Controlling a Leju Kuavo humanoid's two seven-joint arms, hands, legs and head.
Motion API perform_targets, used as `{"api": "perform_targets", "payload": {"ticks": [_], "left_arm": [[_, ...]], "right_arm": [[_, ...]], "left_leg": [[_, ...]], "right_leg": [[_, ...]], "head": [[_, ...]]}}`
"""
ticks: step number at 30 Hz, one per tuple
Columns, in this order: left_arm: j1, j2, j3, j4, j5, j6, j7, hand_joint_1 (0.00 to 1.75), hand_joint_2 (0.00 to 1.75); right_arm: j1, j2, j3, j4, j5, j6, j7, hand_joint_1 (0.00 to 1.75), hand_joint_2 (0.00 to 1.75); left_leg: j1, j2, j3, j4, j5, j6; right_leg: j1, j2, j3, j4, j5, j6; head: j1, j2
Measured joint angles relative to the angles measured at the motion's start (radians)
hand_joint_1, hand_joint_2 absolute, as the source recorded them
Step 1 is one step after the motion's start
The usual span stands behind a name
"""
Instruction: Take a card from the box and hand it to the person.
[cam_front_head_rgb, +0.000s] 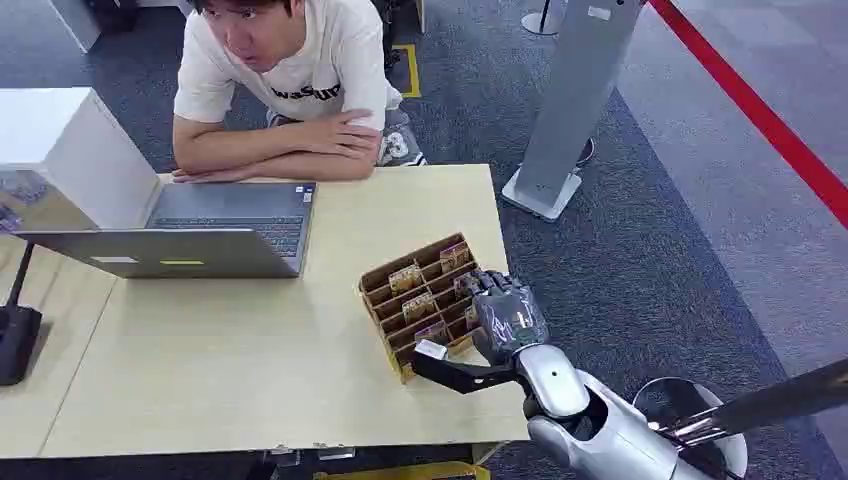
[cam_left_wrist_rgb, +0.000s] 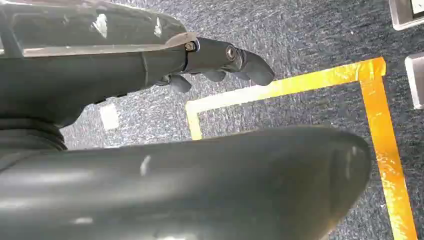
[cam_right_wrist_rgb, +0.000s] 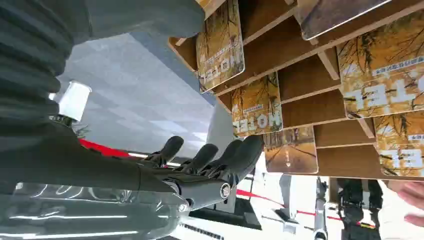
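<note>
Right hand (cam_front_head_rgb: 505, 315) hovered at the box (cam_front_head_rgb: 425, 300), fingers (cam_right_wrist_rgb: 240, 152) apart, holding nothing; cards (cam_front_head_rgb: 405, 277) stood in slots. Left hand (cam_left_wrist_rgb: 220, 60) hung empty, fingers loosely spread.

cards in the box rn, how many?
6: three cards in the box column beside the right hand, three in the other column. More may be hidden.

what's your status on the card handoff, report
Right hand open at the card box, no card held yet. Left hand idle, hanging over the floor. Person waits behind the laptop; nothing blocking.
</note>
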Motion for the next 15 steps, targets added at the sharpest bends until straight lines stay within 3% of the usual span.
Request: {"api": "perform_targets", "payload": {"ticks": [6,7,15], "left_arm": [[0.0,0.0,0.0,0.0,0.001,0.002,0.0,0.0,0.0],[0.0,0.0,0.0,0.0,0.002,0.002,0.001,0.0,0.0],[0.0,0.0,0.0,0.0,0.003,0.003,0.006,0.0,0.0]], "right_arm": [[-0.003,-0.005,0.0,0.005,-0.048,-0.003,-0.01,0.58,1.75],[-0.003,-0.005,0.0,0.007,-0.05,-0.004,-0.011,0.68,1.75],[-0.003,-0.005,0.003,0.049,-0.07,-0.017,-0.023,0.79,1.75]], "left_leg": [[0.0,0.0,0.0,0.0,0.0,0.0],[0.0,0.0,0.0,0.0,0.0,0.0],[0.0,0.0,0.0,0.0,0.0,0.0]], "right_leg": [[0.0,0.0,0.0,0.0,0.0,0.0],[0.0,0.0,0.0,0.0,0.0,0.0],[0.0,0.0,0.0,0.0,0.0,0.0]], "head": [[0.0,0.0],[-0.001,0.0],[0.0,0.0]]}}
